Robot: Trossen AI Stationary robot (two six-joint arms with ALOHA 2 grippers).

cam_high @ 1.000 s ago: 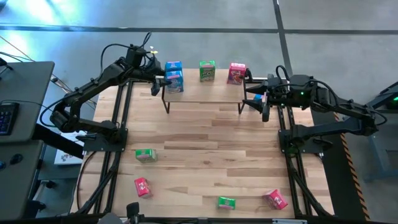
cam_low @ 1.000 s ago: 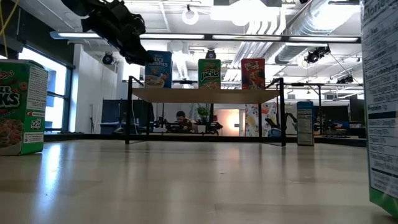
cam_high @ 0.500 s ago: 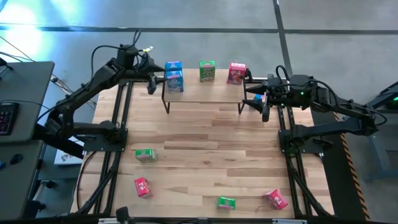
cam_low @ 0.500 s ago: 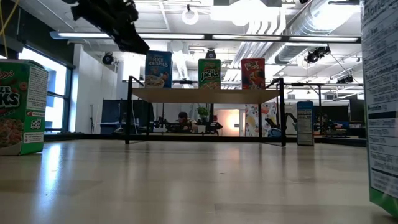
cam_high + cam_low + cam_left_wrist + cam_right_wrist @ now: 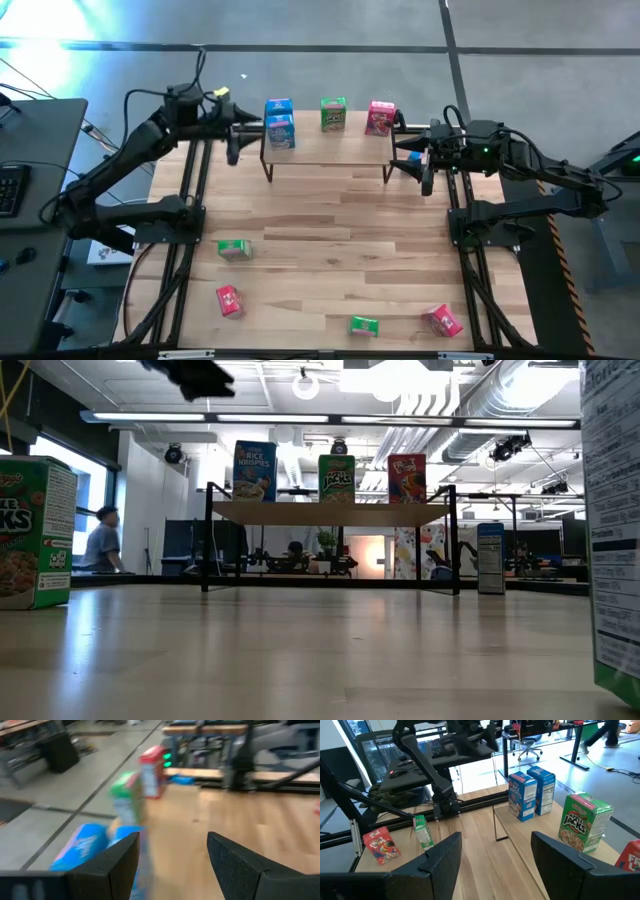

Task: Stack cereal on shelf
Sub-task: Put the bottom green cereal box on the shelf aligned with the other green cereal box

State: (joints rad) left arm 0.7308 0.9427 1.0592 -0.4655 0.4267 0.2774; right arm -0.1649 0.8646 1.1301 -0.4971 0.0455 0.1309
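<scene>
While four cereal boxes lie scattered on our near worktop (image 5: 330, 215), two blue (image 5: 280, 131), one green (image 5: 333, 114) and one red box (image 5: 380, 117) stand on the shelf (image 5: 330, 152); our left tool (image 5: 233, 143) hangs open and empty beside it, our right tool (image 5: 410, 160) open, empty

L gripper (image 5: 172, 862) fingers apart, nothing between. Ahead, blurred: two blue boxes (image 5: 82, 847), green box (image 5: 125, 797), red box (image 5: 151, 770) in row on shelf (image 5: 165, 840).
</scene>
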